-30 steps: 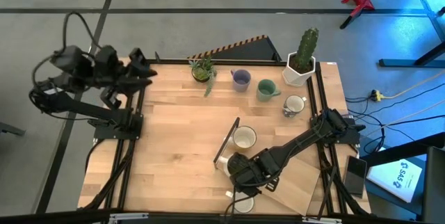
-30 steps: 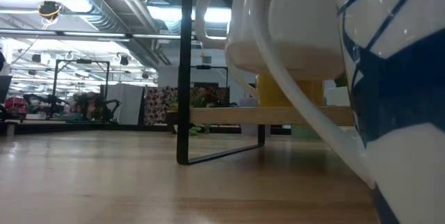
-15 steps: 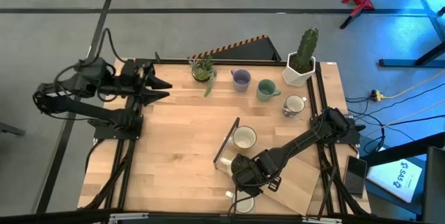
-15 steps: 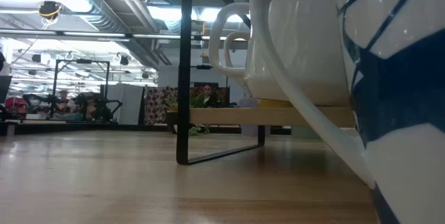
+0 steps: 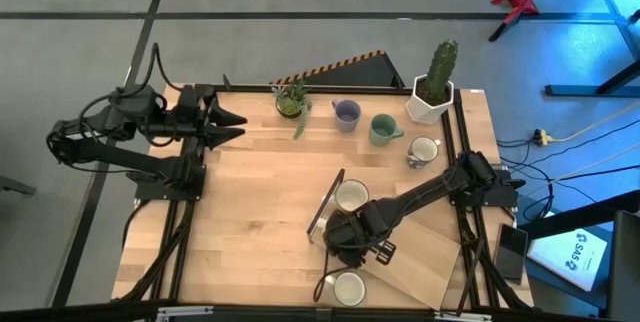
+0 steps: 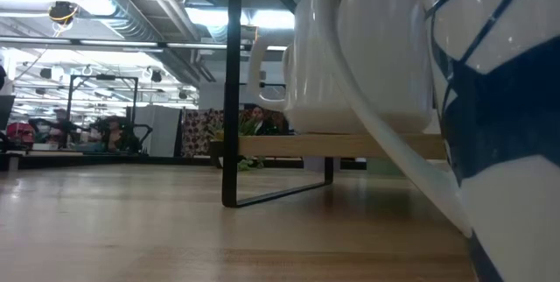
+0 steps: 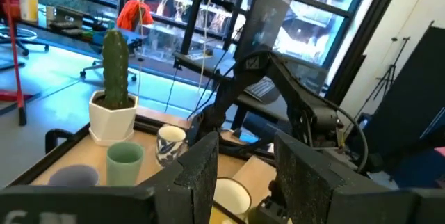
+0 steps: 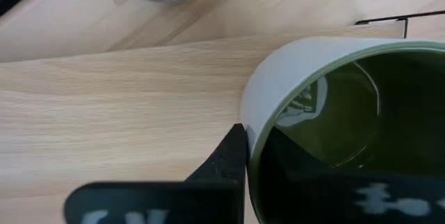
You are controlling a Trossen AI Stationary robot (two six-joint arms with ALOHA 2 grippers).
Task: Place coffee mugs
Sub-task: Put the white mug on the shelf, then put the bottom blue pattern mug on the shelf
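My right gripper [image 5: 352, 240] reaches over the near middle of the table and is shut on a mug [image 8: 334, 113] that is white outside and olive green inside. The mug is over a low wooden shelf [image 5: 425, 262], beside a cream mug [image 5: 350, 197] that stands on the shelf. A lavender mug [image 5: 346, 113], a teal mug [image 5: 383, 129] and a patterned white mug [image 5: 423, 150] stand near the far edge. A blue-and-white mug [image 5: 348, 288] stands at the near edge. My left gripper [image 5: 232, 128] hangs open over the far left corner. My right gripper holds the mug by its rim [image 8: 254, 113], with one finger [image 8: 229, 156] outside the wall and the other apparently inside. The fingers come from above, pointing down. The mug is upright, and in the low view its base [image 6: 350, 129] meets the shelf board.
A cactus in a white angular pot [image 5: 432, 92] and a small leafy plant [image 5: 291, 100] stand at the far edge. The shelf's black metal leg [image 6: 232, 89] stands upright on the table. The left half of the tabletop [image 5: 240, 212] is bare wood.
My right gripper has moved toward the far edge and down. It has lowered the mug from well above the shelf onto the board and uncovered the near-edge mug. My left arm lowered its gripper over the table's far left corner, then held still.
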